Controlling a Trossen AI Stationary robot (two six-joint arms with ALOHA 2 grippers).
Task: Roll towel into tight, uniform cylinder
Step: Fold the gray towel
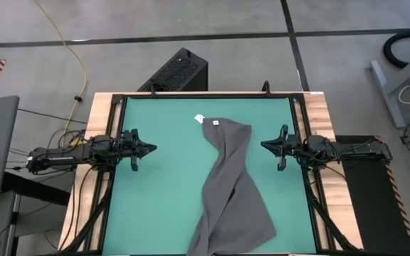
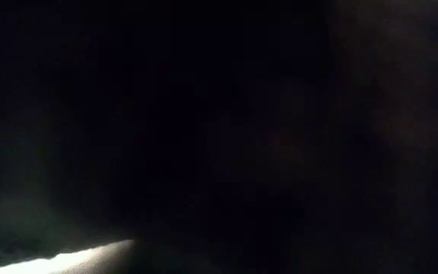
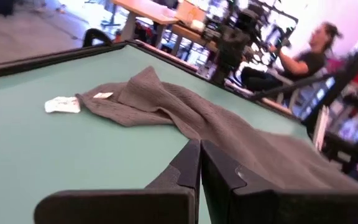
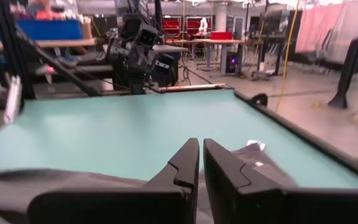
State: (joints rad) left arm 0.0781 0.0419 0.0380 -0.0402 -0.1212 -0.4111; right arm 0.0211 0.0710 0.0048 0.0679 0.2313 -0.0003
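The dark grey towel [image 1: 230,192] lies crumpled and loosely twisted on the green mat [image 1: 162,206]. It runs from a narrow far end at the middle to a wider near end by the table's near edge. Its small white tag [image 1: 216,122] sits at the far end. My left gripper [image 1: 153,148] hovers shut and level at the mat's left side, pointing at the towel [image 3: 185,109] and apart from it. My right gripper [image 1: 263,146] hovers slightly open and level at the right side, also apart from the towel [image 4: 17,186]. The low view is dark and shows nothing clearly.
A white paper scrap [image 1: 198,118] lies on the mat just left of the towel's far end. A black frame [image 1: 208,94] borders the mat. A black box [image 1: 176,71] stands on the floor past the far edge. A person [image 3: 303,59] sits in the room beyond.
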